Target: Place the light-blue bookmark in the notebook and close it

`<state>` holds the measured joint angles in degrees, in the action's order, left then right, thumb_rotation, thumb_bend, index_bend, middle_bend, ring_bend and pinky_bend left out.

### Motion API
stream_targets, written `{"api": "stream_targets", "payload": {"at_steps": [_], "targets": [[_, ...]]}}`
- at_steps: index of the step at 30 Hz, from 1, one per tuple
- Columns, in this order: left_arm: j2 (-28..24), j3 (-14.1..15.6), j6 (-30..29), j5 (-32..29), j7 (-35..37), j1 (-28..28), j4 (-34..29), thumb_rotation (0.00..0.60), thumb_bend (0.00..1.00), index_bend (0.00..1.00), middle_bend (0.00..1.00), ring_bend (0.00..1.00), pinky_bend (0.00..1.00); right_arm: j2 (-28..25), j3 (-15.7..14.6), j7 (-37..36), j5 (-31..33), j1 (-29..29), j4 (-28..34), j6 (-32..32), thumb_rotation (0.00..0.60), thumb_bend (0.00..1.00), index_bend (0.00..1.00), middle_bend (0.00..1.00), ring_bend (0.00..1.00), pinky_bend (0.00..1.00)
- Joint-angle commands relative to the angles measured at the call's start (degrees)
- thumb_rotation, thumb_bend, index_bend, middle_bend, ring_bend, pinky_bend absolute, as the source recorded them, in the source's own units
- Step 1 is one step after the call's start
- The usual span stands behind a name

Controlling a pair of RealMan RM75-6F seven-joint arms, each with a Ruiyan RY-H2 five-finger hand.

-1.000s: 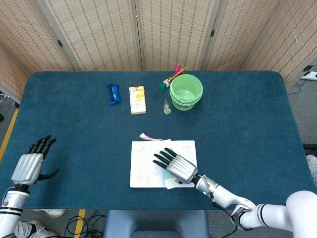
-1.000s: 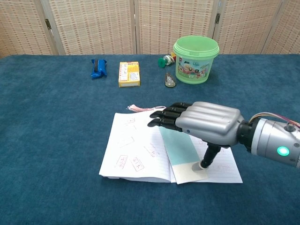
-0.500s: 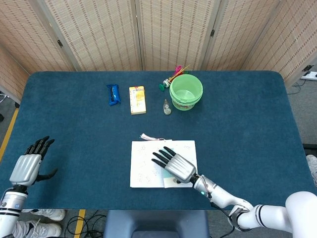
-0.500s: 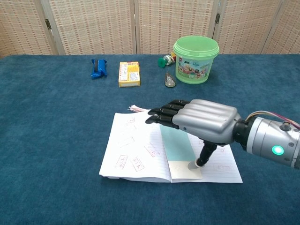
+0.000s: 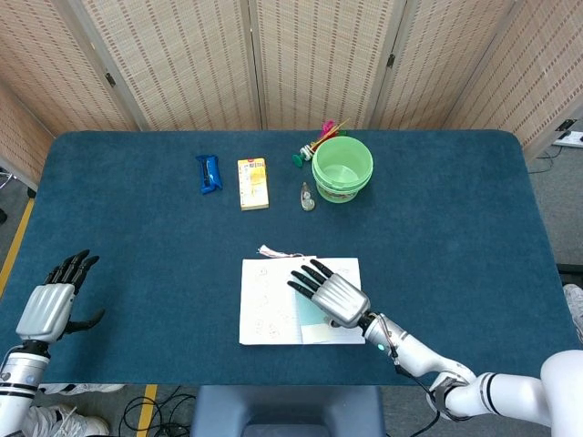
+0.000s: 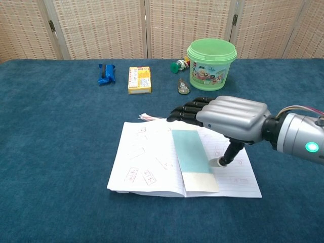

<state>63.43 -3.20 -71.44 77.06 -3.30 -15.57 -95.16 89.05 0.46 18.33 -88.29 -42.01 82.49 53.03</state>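
Note:
The notebook (image 5: 264,305) (image 6: 142,162) lies open and flat near the table's front edge. The light-blue bookmark (image 6: 189,151) (image 5: 311,319), cream at its near end, lies along the spine on the right page, fully uncovered in the chest view. My right hand (image 5: 330,293) (image 6: 230,120) hovers over the right page with fingers stretched out and holds nothing. Its thumb tip touches the page just right of the bookmark. My left hand (image 5: 55,305) hovers over the table's front left with fingers apart, empty, and appears only in the head view.
A green bucket (image 5: 342,168) (image 6: 211,58) stands at the back with small items beside it, including a clip (image 6: 183,87). A yellow box (image 5: 253,182) (image 6: 139,80) and a blue packet (image 5: 209,173) (image 6: 106,73) lie to its left. A pink tassel (image 6: 149,117) pokes out behind the notebook.
My right hand slid right and back, its thumb coming off the bookmark's cream end onto the bare page. The bookmark shifted and straightened, now squarely along the spine. The left hand barely moved.

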Motion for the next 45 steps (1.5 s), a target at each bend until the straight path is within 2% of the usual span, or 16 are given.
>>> {"api": "stream_targets", "payload": {"at_steps": [1,10,15,45], "targets": [[0.05,0.05,0.04,0.01,-0.05,0.04,0.04,0.6,0.29,0.11,0.04,0.03,0.15,-0.18,-0.23,0.1,0.86,0.14,-0.38,-0.75,0.6,0.28,0.0,0.11,0.0,0.0],[0.02,0.02,0.41,-0.11,-0.38,-0.03,-0.17,0.6,0.29,0.11,0.04,0.03,0.15,1.04,-0.25,-1.95,1.67,-0.46,-2.42,-2.67,0.6,0.51,0.0,0.14,0.0,0.0],[0.15,0.08,0.61,-0.23,-0.45,0.0,0.02,0.6,0.29,0.11,0.04,0.03,0.15,1.65,-0.5,-2.61,1.14,-0.7,-2.63,-2.81,0.6,0.57,0.0,0.15,0.0,0.0],[0.66,0.12,0.92,0.07,-0.04,0.06,0.52,0.6,0.29,0.11,0.04,0.03,0.15,2.67,-2.04,-3.18,2.28,0.78,-4.6,-3.28,0.6,0.58,0.0,0.15,0.0,0.0]]}}
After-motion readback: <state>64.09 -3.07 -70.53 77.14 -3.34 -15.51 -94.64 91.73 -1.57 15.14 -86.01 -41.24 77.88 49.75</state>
